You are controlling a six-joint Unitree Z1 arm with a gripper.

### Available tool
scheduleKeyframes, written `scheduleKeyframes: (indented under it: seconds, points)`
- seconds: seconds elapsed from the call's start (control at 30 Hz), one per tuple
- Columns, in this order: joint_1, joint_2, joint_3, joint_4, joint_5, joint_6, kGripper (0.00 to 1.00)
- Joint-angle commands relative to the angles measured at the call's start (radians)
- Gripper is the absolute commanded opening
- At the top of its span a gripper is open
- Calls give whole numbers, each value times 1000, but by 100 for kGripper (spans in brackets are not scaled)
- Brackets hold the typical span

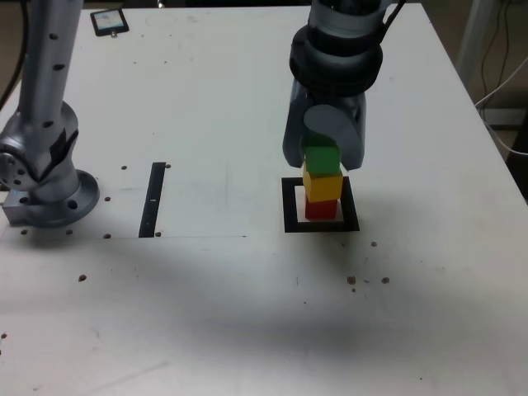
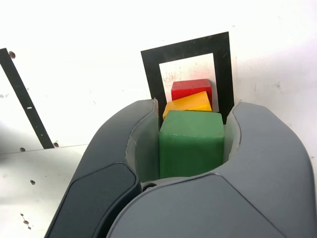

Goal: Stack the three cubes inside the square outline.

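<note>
The three cubes stand as a tower inside the square outline (image 1: 289,223): a red cube (image 1: 321,208) on the cream centre, a yellow cube (image 1: 322,183) on it, a green cube (image 1: 322,158) on top. My gripper (image 1: 323,153) comes down from above and is shut on the green cube, one jaw on each side. In the wrist view the green cube (image 2: 190,144) fills the gap between the jaws of the gripper (image 2: 194,119). Beyond it show the yellow cube (image 2: 190,102), turned slightly, the red cube (image 2: 190,89) and the square outline (image 2: 185,49).
A straight black tape strip (image 1: 153,198) lies at the exterior view's left of the outline and also shows as the tape strip (image 2: 25,99) in the wrist view. The arm's base (image 1: 49,186) stands at the far left. A small dark device (image 1: 109,21) lies at the table's back edge.
</note>
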Motion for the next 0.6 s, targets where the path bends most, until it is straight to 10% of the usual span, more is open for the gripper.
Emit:
scheduleKeyframes:
  seconds: [0.0,0.2,0.57]
  points:
    - [4,4,5,-1,3,5,66]
    - [5,-1,13,2,9,6,99]
    - [6,-65,31,10,20,13,99]
